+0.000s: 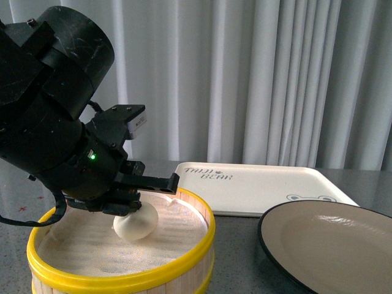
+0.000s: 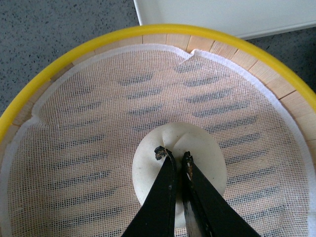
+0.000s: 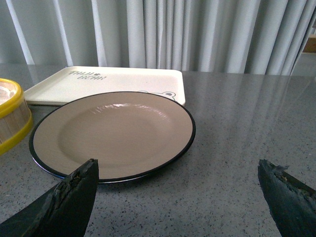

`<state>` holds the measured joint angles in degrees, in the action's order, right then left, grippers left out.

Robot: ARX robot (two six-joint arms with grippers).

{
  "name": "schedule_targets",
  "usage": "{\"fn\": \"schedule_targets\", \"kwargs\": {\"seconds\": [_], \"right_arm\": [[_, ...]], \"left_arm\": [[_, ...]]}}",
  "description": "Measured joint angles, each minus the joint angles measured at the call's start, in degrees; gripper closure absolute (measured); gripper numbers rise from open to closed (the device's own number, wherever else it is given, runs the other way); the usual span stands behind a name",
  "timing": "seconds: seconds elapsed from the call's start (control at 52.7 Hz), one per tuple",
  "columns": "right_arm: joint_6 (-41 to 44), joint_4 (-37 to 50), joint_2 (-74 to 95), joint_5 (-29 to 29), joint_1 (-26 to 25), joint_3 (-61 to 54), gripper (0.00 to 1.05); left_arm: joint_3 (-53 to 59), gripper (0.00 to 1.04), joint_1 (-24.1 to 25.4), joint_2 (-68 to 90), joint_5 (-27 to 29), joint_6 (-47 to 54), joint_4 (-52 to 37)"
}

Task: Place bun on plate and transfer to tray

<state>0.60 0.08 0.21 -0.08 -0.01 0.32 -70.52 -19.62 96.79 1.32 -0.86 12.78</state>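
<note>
The white bun (image 1: 136,224) (image 2: 197,148) sits inside the yellow-rimmed bamboo steamer (image 1: 184,264) on its white mesh liner. My left gripper (image 2: 173,154) (image 1: 125,205) reaches down into the steamer and is shut on the bun's pleated top. The beige plate (image 1: 331,245) (image 3: 113,133) with its black rim lies empty on the table to the right of the steamer. Behind it lies the cream tray (image 1: 257,187) (image 3: 108,81) with grey lettering, also empty. My right gripper (image 3: 177,190) hangs open over the grey table beside the plate's edge; it does not show in the front view.
The steamer's yellow rim (image 2: 98,44) (image 3: 12,106) rings the bun on all sides. The grey speckled tabletop (image 3: 237,128) stretches to the right of the plate. White curtains (image 1: 275,73) close off the back.
</note>
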Motion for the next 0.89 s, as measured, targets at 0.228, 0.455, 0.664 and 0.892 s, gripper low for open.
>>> {"fn": "schedule_targets", "kwargs": {"seconds": [0.228, 0.455, 0.664, 0.892], "right_arm": [[0.0, 0.0, 0.0, 0.0, 0.0, 0.0, 0.09], [0.0, 0.0, 0.0, 0.0, 0.0, 0.0, 0.09], [0.0, 0.0, 0.0, 0.0, 0.0, 0.0, 0.09], [0.0, 0.0, 0.0, 0.0, 0.0, 0.0, 0.09]], "left_arm": [[-1.5, 1.01, -1.0, -1.0, 0.2, 0.7, 0.1], [-3.4, 1.01, -2.0, -1.4, 0.6, 1.2, 0.5], [-7.6, 1.01, -4.3, -0.3, 0.6, 2.6, 0.8], [-14.9, 1.01, -9.9, 6.6, -4.2, 7.5, -1.2]]}}
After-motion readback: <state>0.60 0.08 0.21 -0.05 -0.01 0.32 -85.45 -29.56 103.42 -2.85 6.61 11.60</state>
